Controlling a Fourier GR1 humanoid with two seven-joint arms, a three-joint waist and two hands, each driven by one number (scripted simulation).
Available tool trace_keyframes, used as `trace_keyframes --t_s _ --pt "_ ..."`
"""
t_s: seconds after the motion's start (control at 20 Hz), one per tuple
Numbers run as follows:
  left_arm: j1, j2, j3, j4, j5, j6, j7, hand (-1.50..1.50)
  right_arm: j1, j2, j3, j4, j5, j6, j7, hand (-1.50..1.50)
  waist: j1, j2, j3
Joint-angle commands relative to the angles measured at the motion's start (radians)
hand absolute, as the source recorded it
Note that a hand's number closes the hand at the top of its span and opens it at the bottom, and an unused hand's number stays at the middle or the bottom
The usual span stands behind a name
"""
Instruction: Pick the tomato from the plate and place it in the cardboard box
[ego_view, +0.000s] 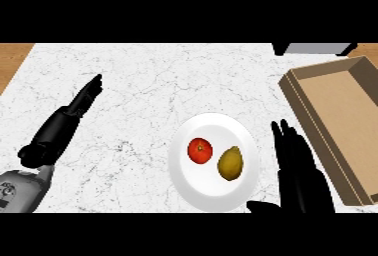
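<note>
Tomato: the red tomato (200, 150) is seen lying on the white plate (214, 192), in its left half, at about 9 o'clock from the plate's centre.
Lemon: a yellow-green lemon (230, 162) is placed just beside the tomato, at about 4 o'clock from it, on the same plate.
Right hand: the right hand (299, 172) is held at 3 o'clock from the plate, between plate and box; its fingers are straight and pressed together, pointing toward 12 o'clock, and nothing is held. The thumb is turned toward the plate's lower rim.
Tomato and fingers: the tomato is found at 9 o'clock from the right fingers (284, 137), apart from them, with the lemon and the plate's rim lying between.
Left hand: the left hand (70, 115) is shown well apart at 9 o'clock from the plate, fingers straight and together, pointing toward 1 o'clock, holding nothing.
Cardboard box: the open cardboard box (362, 120) is set at 2 o'clock from the plate, along the right edge.
Surface: a white marble counter (140, 75) is shown, with wood visible at the upper corners.
Background: a grey and black object (314, 48) is cut off at the top edge, at 12 o'clock from the box.
</note>
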Motion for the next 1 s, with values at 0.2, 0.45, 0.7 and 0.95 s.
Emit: trace_keyframes --t_s 0.2,0.45,0.7,0.95 --pt "-0.016 -0.028 -0.023 0.001 -0.011 -0.022 -0.016 0.0 -0.254 0.282 0.154 0.154 0.067 0.417 0.382 -1.5 0.036 0.002 0.003" --pt "-0.036 -0.024 0.003 0.01 0.005 -0.033 0.005 0.0 -0.356 0.287 0.117 0.233 -0.059 0.47 0.499 -1.5 0.036 0.002 0.005" --pt "-0.042 -0.057 -0.02 0.042 -0.021 -0.028 0.001 0.0 -0.432 0.288 0.117 0.331 -0.149 0.397 0.581 -1.5 0.023 0.003 0.007" --pt "-0.043 -0.057 0.001 0.072 -0.029 -0.029 -0.032 0.0 -0.535 0.288 0.07 0.39 -0.254 0.414 0.607 -1.5 0.023 0.001 0.006"
